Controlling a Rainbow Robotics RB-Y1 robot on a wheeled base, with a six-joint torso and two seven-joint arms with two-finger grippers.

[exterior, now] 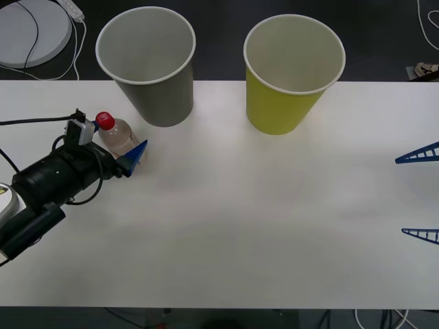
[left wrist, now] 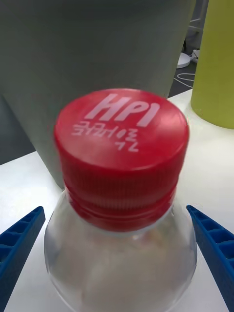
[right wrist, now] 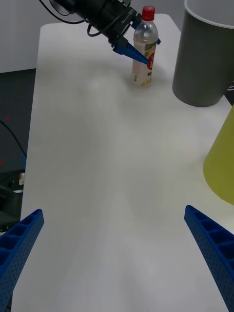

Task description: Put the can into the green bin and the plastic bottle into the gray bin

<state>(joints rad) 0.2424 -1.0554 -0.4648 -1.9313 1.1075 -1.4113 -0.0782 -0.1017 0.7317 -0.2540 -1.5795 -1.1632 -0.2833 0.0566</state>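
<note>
Spread jaws of the left gripper (exterior: 122, 152) flank the plastic bottle (exterior: 115, 133) standing on the white table (exterior: 260, 219); dark floor lies beyond.

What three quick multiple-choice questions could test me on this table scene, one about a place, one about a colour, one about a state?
1. The plastic bottle stands nearest to:
A. the gray bin
B. the green bin
C. the right gripper

2. The bottle's cap is:
A. blue
B. red
C. white

3. The left gripper is:
A. shut beside the bottle
B. open, fingers either side of the bottle
C. inside a bin

Answers: 1 A, the bottle stands just before the gray bin. 2 B, the left wrist view shows a red cap. 3 B, blue fingers flank the bottle.
</note>
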